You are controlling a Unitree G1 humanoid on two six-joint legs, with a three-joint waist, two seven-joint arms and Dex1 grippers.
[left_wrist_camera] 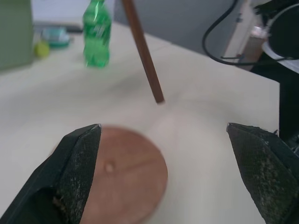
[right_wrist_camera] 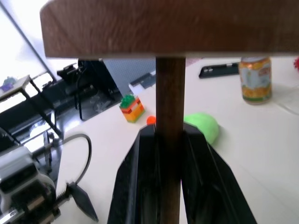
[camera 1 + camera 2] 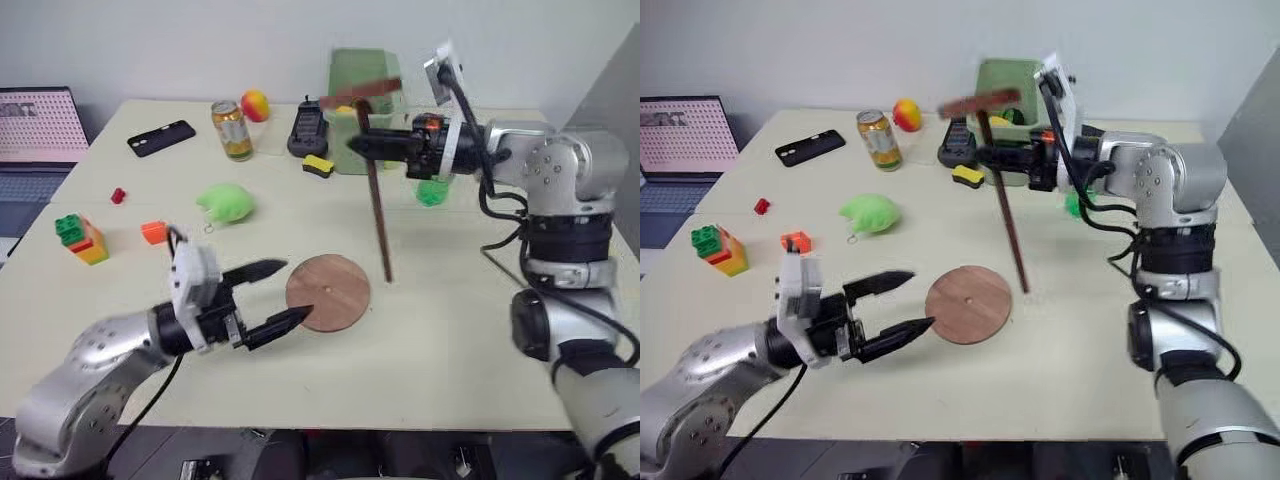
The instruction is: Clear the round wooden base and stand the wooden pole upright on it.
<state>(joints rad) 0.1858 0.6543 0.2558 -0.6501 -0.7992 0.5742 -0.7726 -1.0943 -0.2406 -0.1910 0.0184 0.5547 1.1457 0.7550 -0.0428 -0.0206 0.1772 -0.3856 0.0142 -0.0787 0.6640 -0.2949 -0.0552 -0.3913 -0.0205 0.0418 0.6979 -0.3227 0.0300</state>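
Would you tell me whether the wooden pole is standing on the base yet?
No. The right gripper holds the wooden pole aloft, tilted, disc end up, beside the round wooden base.

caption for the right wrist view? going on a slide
Right gripper shut on the wooden pole, just below its end disc.

The round wooden base (image 3: pixel 328 291) lies bare (wooden pole (image 3: pixel 379 205) hangs just beyond).

The wooden pole (image 3: pixel 378 190) hangs just right of the round wooden base (image 3: pixel 328 291).
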